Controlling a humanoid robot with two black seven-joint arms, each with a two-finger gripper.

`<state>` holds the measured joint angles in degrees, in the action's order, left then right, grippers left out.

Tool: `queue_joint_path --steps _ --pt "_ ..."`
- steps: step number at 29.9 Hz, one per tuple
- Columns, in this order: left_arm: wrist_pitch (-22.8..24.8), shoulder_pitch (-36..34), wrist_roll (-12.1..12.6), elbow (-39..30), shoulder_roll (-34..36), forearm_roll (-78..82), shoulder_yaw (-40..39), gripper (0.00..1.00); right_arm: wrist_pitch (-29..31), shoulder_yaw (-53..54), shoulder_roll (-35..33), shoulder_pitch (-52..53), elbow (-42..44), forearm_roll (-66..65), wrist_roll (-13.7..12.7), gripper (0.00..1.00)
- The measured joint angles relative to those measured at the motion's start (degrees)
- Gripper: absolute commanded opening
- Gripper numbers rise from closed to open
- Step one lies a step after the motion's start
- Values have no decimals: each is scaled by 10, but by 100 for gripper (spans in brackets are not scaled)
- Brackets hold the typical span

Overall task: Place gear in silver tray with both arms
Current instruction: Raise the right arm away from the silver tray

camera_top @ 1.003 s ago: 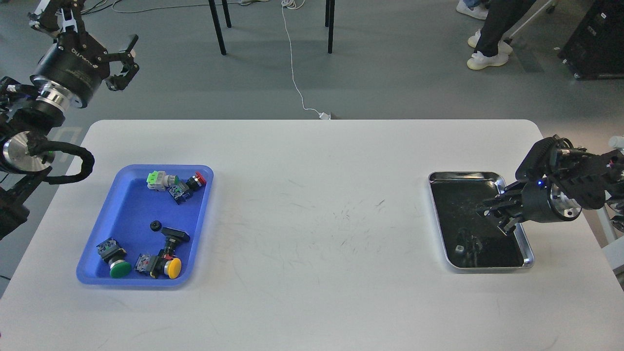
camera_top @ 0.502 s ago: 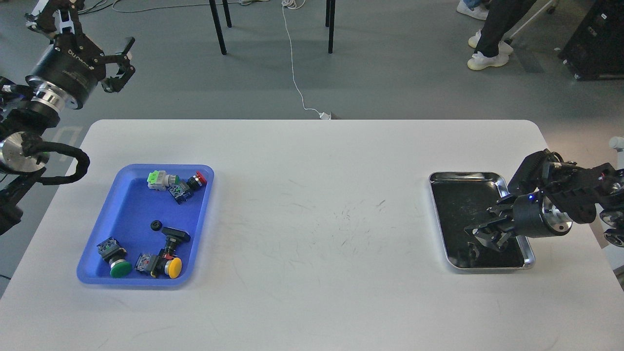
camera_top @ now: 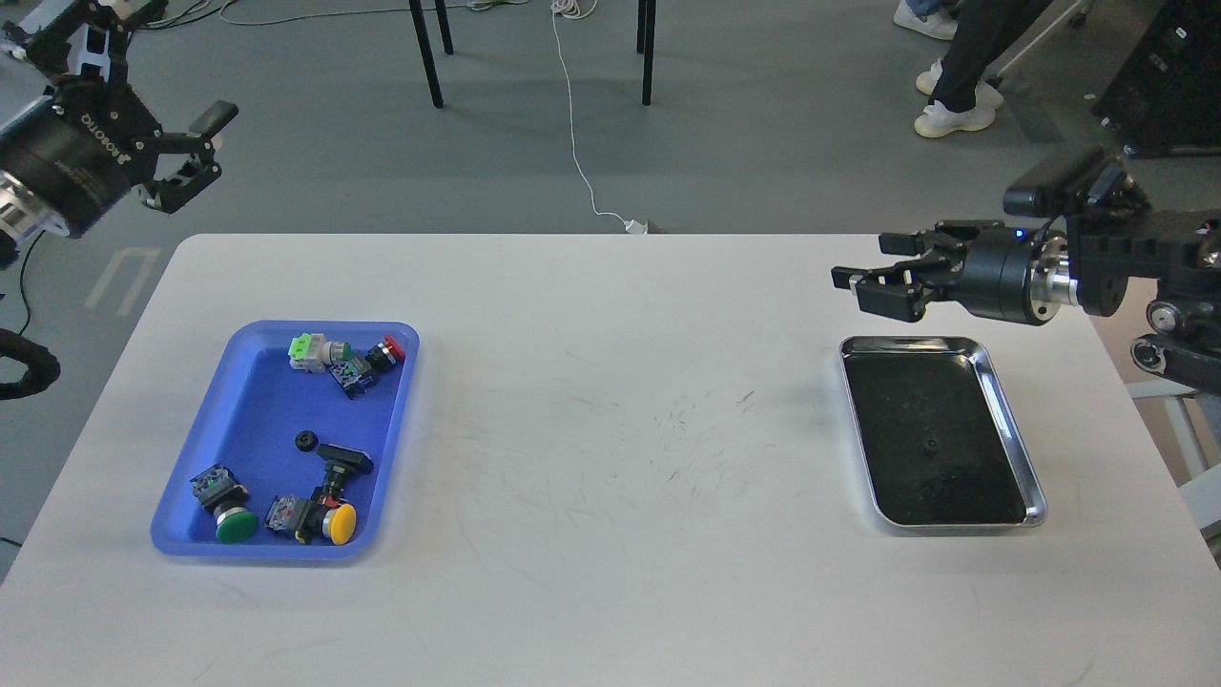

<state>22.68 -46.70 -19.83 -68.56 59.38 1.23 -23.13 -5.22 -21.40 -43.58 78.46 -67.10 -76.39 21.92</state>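
the white table [camera_top: 610,458] carries a blue tray [camera_top: 258,448] of push-button switches at left and the silver tray [camera_top: 1011,429] at right. the right gripper [camera_top: 873,281] hovers above the silver tray's far edge, fingers apart, empty. the left gripper [camera_top: 181,153] hangs off the table's far left corner, spread open. a small dark gear [camera_top: 928,445] lies mid silver tray; another [camera_top: 304,441] sits in the blue tray.
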Motion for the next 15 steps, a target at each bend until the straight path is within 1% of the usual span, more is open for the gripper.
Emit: queue_joint_path --steps 3,6,10,13,15 --pt "3 0 1 -36 36 71 19 97 2 98 52 -47 40 81 -3 98" --pt "1 0 1 -51 50 164 22 97 2 167 117 -76 95 151 -5 98" --pt "-6 -1 0 -92 59 309 26 97 1 210 168 -98 137 236 -5 98" --pt "-20 0 -1 -127 61 453 29 97 -1 235 201 -110 147 310 -5 98" --pt "-29 4 -1 -138 57 548 34 97 -1 258 214 -119 153 355 -4 98"
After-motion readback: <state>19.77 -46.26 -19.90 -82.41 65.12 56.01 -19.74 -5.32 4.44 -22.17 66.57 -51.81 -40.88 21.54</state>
